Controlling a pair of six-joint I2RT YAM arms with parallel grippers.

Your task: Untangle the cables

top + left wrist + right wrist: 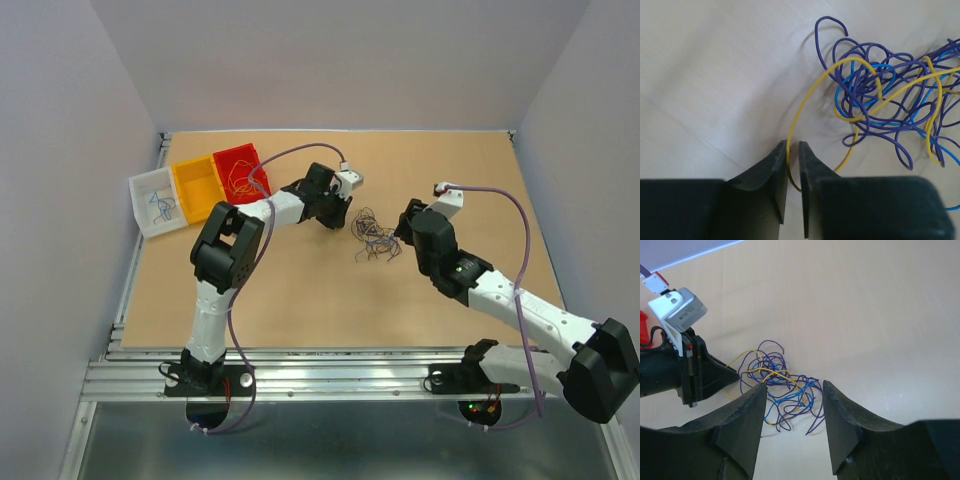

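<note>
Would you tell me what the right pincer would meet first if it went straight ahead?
Probably the tangle of cables, lying just ahead of the right pincer; depth is unclear.

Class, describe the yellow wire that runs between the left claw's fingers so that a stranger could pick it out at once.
On the wooden table, find the wire tangle near its middle. At the tangle's left edge the left claw sits nearly closed around one yellow wire. Unlike the other strands, it arcs out of the heap alone.
</note>
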